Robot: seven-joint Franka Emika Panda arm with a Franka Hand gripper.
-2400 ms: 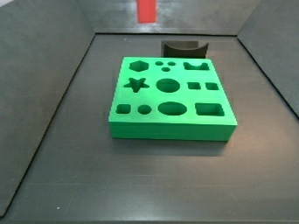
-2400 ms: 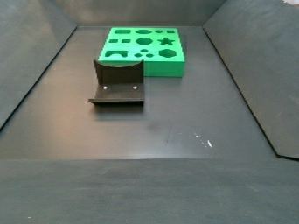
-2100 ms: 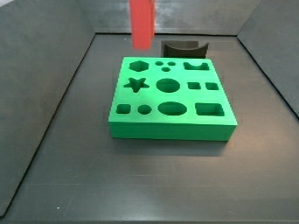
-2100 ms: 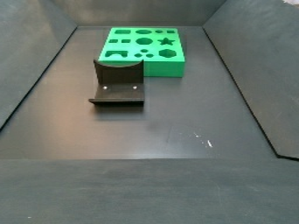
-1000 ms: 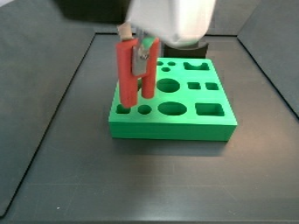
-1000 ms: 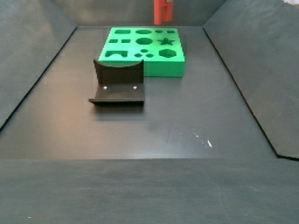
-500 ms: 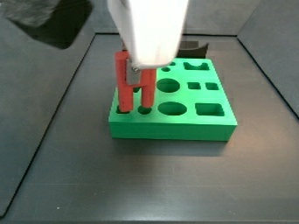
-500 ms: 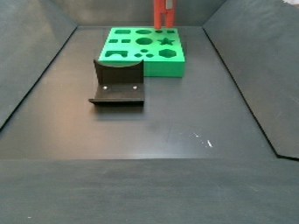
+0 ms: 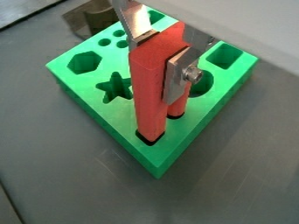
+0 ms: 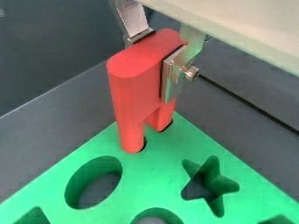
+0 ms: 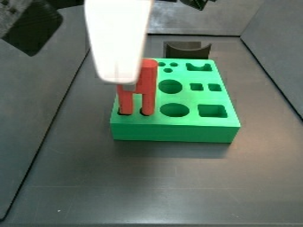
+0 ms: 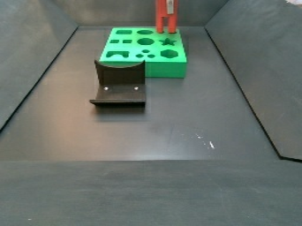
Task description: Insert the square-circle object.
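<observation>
Wrist views show the gripper (image 9: pixel 162 54) with its jaws closed on the upper part of the square-circle object (image 9: pixel 158 87), held upright with its lower ends entering the matched pair of holes at a corner of the green block (image 9: pixel 87 92). Compared with half a second before, the peg stands lower in a side view (image 11: pixel 134 89), its feet now at or just inside the block's top face; insertion appears begun but not finished, since most of the red bars remain above the block. The star hole (image 10: pixel 211 183) and the oval hole (image 10: pixel 93 181) lie just beside the peg and stay unoccupied. The fixture (image 12: pixel 119 83) stands near the block toward the counter's middle, well clear of the descent path. Nothing visible obstructs further lowering.
</observation>
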